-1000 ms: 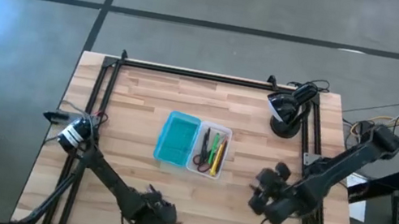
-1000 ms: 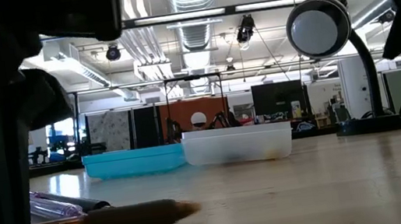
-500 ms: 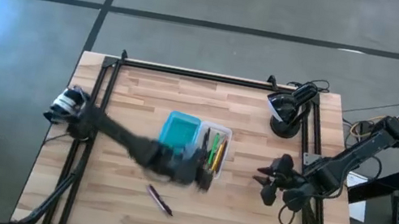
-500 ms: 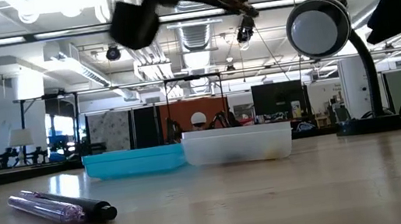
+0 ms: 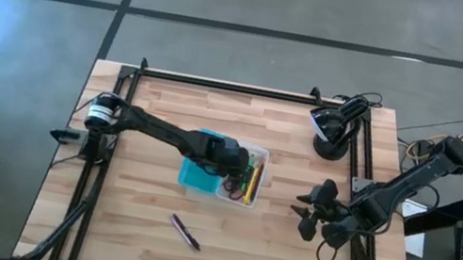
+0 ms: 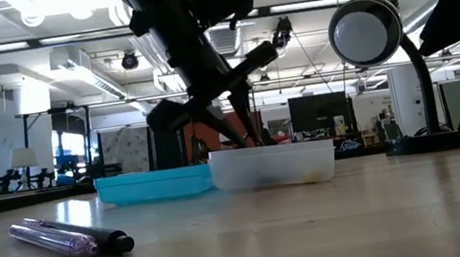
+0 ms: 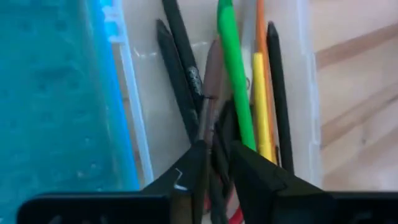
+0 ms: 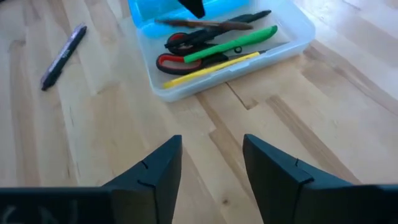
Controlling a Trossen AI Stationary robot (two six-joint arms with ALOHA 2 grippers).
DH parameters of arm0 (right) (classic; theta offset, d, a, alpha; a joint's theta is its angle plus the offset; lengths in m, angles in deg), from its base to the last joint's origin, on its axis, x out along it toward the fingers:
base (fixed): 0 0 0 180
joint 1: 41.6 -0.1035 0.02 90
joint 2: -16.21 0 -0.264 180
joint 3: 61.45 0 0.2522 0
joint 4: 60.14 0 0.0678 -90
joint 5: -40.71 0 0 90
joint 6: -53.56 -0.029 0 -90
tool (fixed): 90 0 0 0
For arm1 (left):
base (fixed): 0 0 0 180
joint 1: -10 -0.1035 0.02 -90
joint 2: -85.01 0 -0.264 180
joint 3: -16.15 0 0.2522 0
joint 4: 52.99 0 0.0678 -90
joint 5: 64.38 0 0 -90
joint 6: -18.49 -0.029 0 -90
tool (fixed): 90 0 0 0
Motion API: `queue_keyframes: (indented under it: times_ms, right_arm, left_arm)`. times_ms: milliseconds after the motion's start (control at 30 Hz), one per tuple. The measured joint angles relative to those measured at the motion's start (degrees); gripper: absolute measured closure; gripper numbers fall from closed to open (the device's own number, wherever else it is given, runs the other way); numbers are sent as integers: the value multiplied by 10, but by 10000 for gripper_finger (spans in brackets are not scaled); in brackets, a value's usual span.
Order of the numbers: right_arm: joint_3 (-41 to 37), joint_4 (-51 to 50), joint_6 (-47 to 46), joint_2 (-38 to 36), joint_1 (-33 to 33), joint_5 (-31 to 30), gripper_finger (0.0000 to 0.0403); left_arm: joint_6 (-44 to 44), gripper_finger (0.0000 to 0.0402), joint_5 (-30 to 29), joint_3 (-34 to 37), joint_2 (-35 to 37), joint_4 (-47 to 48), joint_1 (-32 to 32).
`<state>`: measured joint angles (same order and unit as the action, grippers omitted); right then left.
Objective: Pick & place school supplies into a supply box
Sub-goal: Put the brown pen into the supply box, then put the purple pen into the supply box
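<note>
My left gripper (image 5: 236,166) hangs over the clear supply box (image 5: 263,151), slightly open, having just let go of a brown pencil (image 8: 205,23). In the box lie a green pen (image 7: 233,68), a yellow pencil (image 7: 261,106), black pens, an orange one and red-handled scissors (image 8: 180,53). The teal lid (image 5: 203,163) rests flat against the box's left side. A purple pen (image 5: 186,232) lies on the table toward the near edge. My right gripper (image 8: 211,162) hovers open above the table's right side, touching nothing. My left gripper has let go of the brown pencil's shaft (image 7: 210,115) and is opening its two fingers (image 7: 189,168), coming from above and pointing down into the box. The fingers open over the pencil, which runs along the box's length. The pencil (image 6: 248,61) is in the box among the other pens.
A black desk lamp (image 5: 332,129) stands at the far right corner of the table. A black frame rail (image 5: 221,83) borders the far and side edges. Bare wood lies between the box and my right gripper (image 5: 307,215).
My left gripper, shut on the brown pencil, rose from the near edge and swung toward the far side until it stood over the box, carrying the pencil there and letting it go. The purple pen stayed where it lay. My right gripper rose slightly.
</note>
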<state>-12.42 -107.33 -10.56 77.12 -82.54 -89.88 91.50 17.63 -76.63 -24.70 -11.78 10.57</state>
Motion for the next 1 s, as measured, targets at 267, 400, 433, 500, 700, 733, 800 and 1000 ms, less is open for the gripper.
queue_keyframes:
  times_ms: [267, 400, 433, 500, 700, 733, 800, 1000]
  right_arm:
    - [32, 88, 163, 59, 51, 84, 224]
    - [59, 179, 250, 128, 119, 184, 223]
    - [67, 188, 249, 146, 135, 195, 224]
    - [89, 189, 249, 178, 163, 197, 226]
    - [159, 190, 290, 247, 195, 199, 227]
    - [167, 186, 296, 255, 198, 200, 227]
    - [186, 183, 298, 275, 203, 201, 229]
    - [224, 166, 297, 323, 205, 203, 231]
  left_arm:
    - [-163, 315, -30, -19, 43, -10, 49]
    - [-370, 314, 18, -9, 94, 71, 110]
    - [-390, 314, 27, 0, 99, 105, 129]
    - [-414, 313, 30, 23, 112, 142, 170]
    - [-473, 314, 26, 104, 139, 113, 281]
    - [-481, 314, 28, 116, 137, 102, 296]
    - [-493, 314, 29, 138, 137, 71, 318]
    - [-534, 314, 7, 189, 137, 9, 338]
